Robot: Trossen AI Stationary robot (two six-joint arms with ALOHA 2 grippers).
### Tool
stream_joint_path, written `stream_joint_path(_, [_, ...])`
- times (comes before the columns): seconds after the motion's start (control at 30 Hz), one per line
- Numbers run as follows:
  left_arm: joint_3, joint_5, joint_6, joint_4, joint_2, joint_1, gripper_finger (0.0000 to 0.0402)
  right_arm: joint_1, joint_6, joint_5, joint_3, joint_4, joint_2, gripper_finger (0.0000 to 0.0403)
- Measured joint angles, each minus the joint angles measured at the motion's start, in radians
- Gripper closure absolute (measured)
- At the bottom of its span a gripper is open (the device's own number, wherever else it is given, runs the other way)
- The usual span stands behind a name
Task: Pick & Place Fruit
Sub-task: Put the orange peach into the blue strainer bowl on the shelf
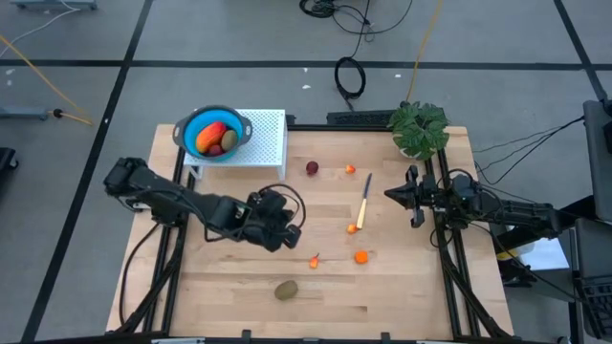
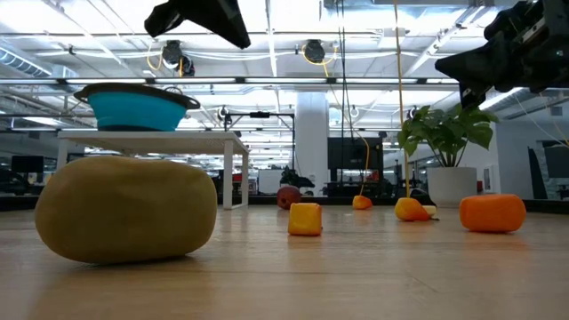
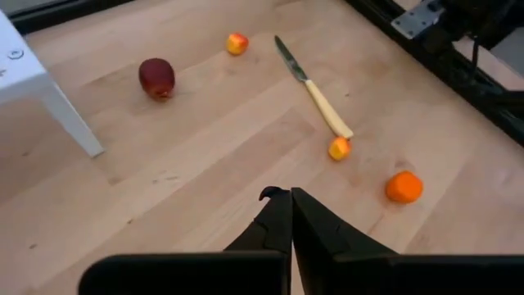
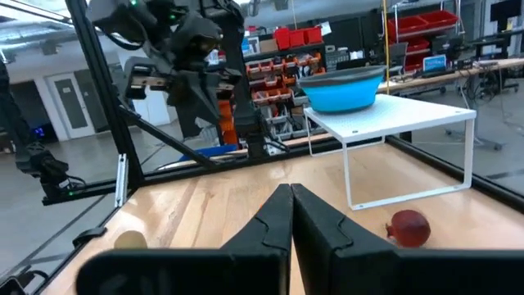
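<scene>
Fingers clenched, nothing held, on both left gripper (image 3: 291, 197) and right gripper (image 4: 291, 192). Between picks: some fruit in blue bowl (image 1: 187, 129) far left, rest scattered on bench (image 1: 239, 277). Next: reopen left, drop onto orange piece (image 3: 404, 187).

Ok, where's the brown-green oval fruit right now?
In the high view the brown-green oval fruit lies alone near the table's front edge, left of centre, below the left gripper and left of the orange piece.
</scene>
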Motion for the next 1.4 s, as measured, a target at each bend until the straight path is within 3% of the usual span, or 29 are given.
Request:
stream_joint_path(0.33, [-0.138, -0.026, 0.063, 0.270, -0.011, -0.030, 0.0398, 0.000, 0.016, -0.128, 0.000, -0.012, 0.007, 0.0403])
stream_joint_path(0.57, [-0.310, -0.023, 0.081, 0.548, -0.010, -0.041, 0.0399, 0.000, 0.060, -0.131, 0.001, -0.024, 0.075, 0.0403])
stream_joint_path(0.9, [-0.511, -0.015, 0.139, 0.885, -0.010, -0.050, 0.0400, 0.000, 0.072, -0.129, 0.039, -0.023, 0.244, 0.0403])
stream_joint_path(1.17, [-0.591, 0.001, 0.227, 0.973, -0.032, -0.068, 0.0398, 0.000, 0.039, -0.114, 0.142, -0.023, 0.418, 0.0403])
stream_joint_path(1.4, [-0.721, 0.033, 0.324, 1.095, -0.139, -0.068, 0.0397, 0.001, -0.019, -0.060, 0.246, -0.022, 0.566, 0.0403])
